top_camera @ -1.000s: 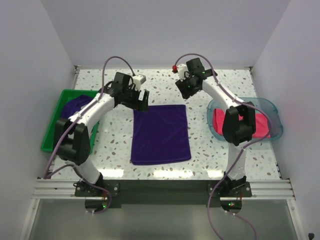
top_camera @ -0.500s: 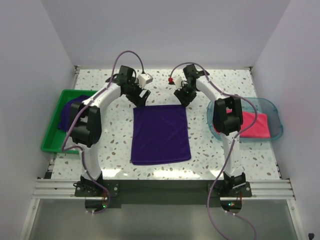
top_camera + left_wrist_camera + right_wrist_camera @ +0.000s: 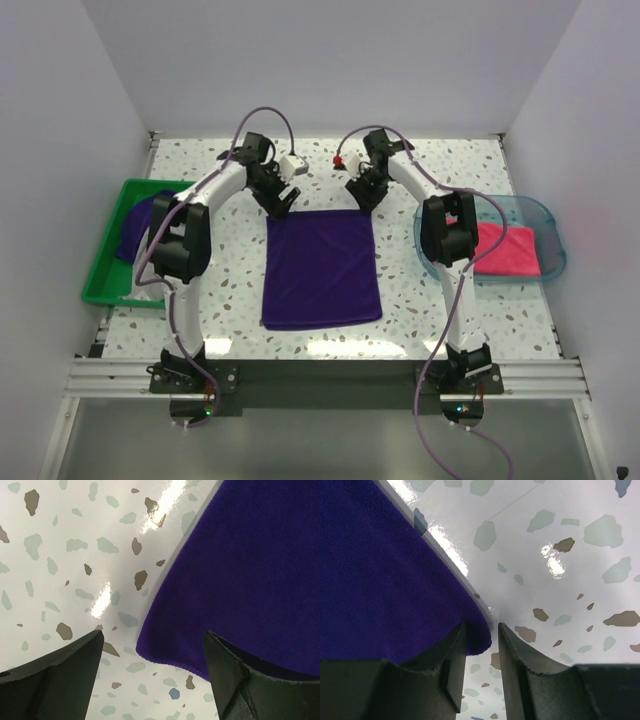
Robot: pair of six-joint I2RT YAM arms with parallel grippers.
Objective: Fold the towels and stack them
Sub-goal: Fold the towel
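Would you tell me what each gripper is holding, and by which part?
Nothing is gripped yet. The left gripper stands wide open astride the far-left corner of the purple towel; the right gripper has the far-right corner between its fingers, a gap showing.

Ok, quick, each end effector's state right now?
Left end effector: open, over a corner of the purple towel.
Right end effector: narrowly open around another corner.

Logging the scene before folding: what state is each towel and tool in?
Centre towel: spread flat, unfolded.
Pink towel: folded, in the tray.
Bin towel: bunched in the bin.
Left tool: open wide around a centre-towel corner.
Right tool: narrowly open around the other far corner.
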